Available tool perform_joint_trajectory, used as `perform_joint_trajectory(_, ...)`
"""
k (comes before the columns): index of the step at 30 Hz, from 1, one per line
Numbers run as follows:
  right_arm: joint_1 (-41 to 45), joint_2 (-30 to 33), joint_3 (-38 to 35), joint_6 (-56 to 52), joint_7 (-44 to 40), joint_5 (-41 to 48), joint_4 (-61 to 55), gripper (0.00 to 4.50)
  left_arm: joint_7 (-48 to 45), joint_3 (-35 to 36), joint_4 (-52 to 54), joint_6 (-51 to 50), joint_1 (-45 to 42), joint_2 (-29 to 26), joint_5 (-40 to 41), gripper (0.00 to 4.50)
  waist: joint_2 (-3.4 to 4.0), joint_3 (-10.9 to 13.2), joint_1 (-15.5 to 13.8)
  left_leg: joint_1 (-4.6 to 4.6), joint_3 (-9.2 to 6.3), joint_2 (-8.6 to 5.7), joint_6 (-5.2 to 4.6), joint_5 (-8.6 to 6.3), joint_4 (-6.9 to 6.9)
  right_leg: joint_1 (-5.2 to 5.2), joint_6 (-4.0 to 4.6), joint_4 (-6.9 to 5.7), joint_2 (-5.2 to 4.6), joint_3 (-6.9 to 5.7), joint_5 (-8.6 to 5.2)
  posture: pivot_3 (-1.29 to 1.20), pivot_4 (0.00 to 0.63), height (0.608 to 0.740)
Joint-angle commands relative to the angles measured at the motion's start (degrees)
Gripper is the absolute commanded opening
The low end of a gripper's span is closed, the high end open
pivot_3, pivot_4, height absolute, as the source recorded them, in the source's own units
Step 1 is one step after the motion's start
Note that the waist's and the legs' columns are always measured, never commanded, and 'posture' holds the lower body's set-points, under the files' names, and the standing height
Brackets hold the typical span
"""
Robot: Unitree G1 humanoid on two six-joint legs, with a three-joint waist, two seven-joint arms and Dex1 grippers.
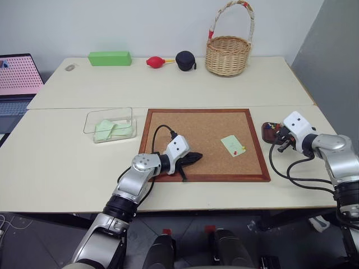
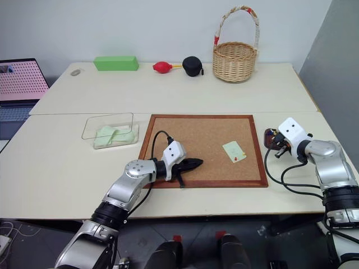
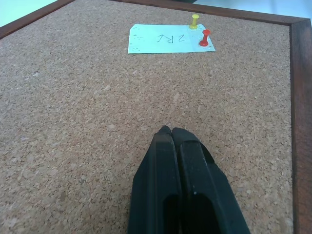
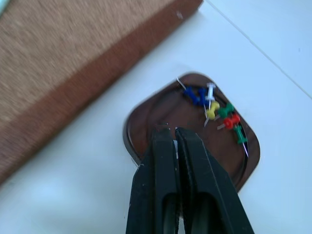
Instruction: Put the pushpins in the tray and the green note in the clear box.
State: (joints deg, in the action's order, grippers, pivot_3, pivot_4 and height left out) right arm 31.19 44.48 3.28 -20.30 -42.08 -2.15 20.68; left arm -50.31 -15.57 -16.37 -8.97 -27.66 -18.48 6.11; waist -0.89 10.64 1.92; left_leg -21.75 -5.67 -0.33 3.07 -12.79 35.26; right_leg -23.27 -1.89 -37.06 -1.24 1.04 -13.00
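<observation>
Right gripper point(image 4: 174, 130) hovers shut over tray point(image 4: 146, 122); left gripper point(image 3: 171, 130) shut, empty.

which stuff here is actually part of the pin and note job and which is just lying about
Part of the job:
- green note, pinned on the cork board
- red and yellow pushpins in it
- tray, already holding pins
- clear box, with green notes inside

Lying about:
- wicker basket
- green block
- red air blower
- black pouch
- laptop

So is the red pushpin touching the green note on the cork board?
Touching: the left wrist view shows the red pushpin stuck through the green note's corner.
</observation>
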Motion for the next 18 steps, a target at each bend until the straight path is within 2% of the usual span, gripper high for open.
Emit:
perform_joint_trajectory(1, 3.0, 0.3, -0.6, 2.2, 1.0, -0.9, 1.6, 0.5, 0.5, -1.3, -2.2, -0.7, 1.8, -0.7, -2.5, 0.0, 0.0, 0.0, 0.0, 0.0, 0.0, 0.0, 0.0, 0.0, 0.0, 0.0, 0.0, 0.0, 0.0, 0.0, 0.0, 0.0, 0.15, 0.74)
perform_joint_trajectory(10, 4.8, -0.1, -1.5, 3.0, 1.2, -0.7, 3.1, 2.35, 0.6, -1.3, -2.3, -0.5, 2.1, -1.1, -2.7, 0.0, 0.0, 0.0, 0.0, 0.0, -0.01, 0.0, 0.0, 0.0, 0.0, 0.0, 0.0, 0.0, 0.0, 0.0, 0.0, 0.0, 0.15, 0.74)
perform_joint_trajectory(12, 4.5, 0.1, -2.6, 2.7, 0.6, 0.5, 1.7, 2.9, 0.6, -1.4, -2.3, -0.5, 2.2, -1.1, -2.7, 0.0, 0.0, 0.0, 0.0, 0.0, -0.01, 0.0, 0.0, 0.0, 0.0, 0.0, 0.0, 0.0, 0.0, 0.0, 0.0, 0.0, 0.15, 0.74)
perform_joint_trajectory(13, 4.1, 0.1, -3.3, 2.3, -0.2, 1.7, 0.4, 3.04, 0.6, -1.4, -2.3, -0.5, 2.2, -1.1, -2.7, 0.0, 0.0, 0.0, 0.0, 0.0, -0.01, 0.0, 0.0, 0.0, 0.0, 0.0, 0.0, 0.0, 0.0, 0.0, 0.0, 0.0, 0.15, 0.74)
perform_joint_trajectory(18, -3.3, -0.9, -7.1, -3.9, -7.0, 11.7, -13.7, 3.04, 0.4, -1.4, -2.2, -0.5, 2.4, -1.2, -2.7, 0.0, 0.01, 0.0, 0.0, -0.01, -0.05, 0.02, 0.0, 0.0, -0.02, 0.01, 0.0, 0.01, 0.02, -0.03, 0.0, 0.0, 0.15, 0.74)
